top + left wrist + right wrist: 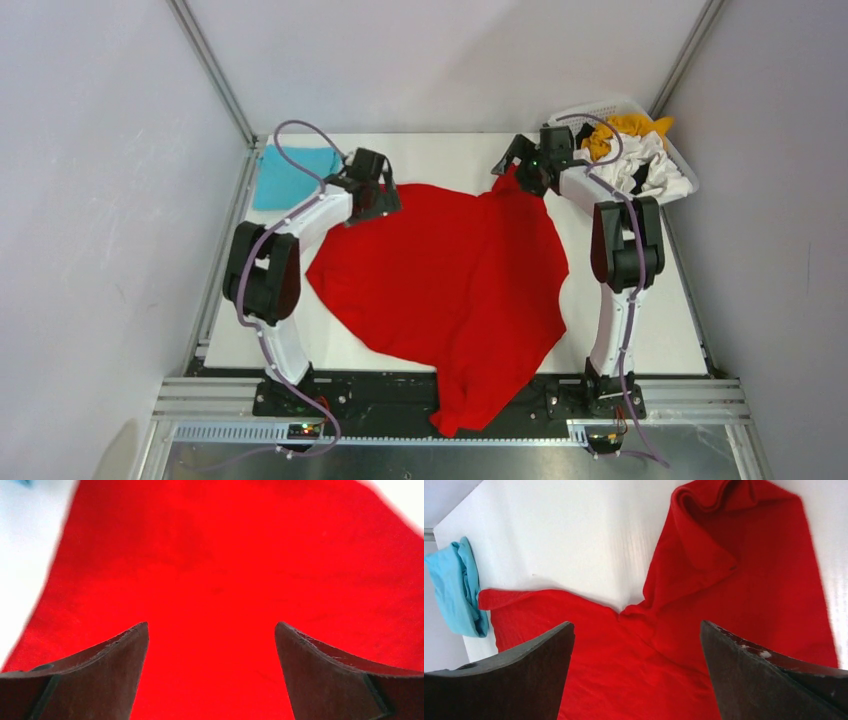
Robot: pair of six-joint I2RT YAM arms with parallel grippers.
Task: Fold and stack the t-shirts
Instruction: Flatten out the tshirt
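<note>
A large red t-shirt (450, 275) lies spread over the white table (660, 330), one end hanging over the near edge. My left gripper (385, 200) is open just above its far left part; red cloth (225, 570) fills that wrist view between the fingers. My right gripper (520, 170) is open above the shirt's far right corner, where a sleeve (724, 535) lies bunched. A folded turquoise t-shirt (290, 172) lies at the far left corner and also shows in the right wrist view (456, 587).
A white lattice basket (683, 158) at the far right corner holds orange-yellow (625, 128), white (650, 165) and black shirts. Grey walls and metal frame posts enclose the table.
</note>
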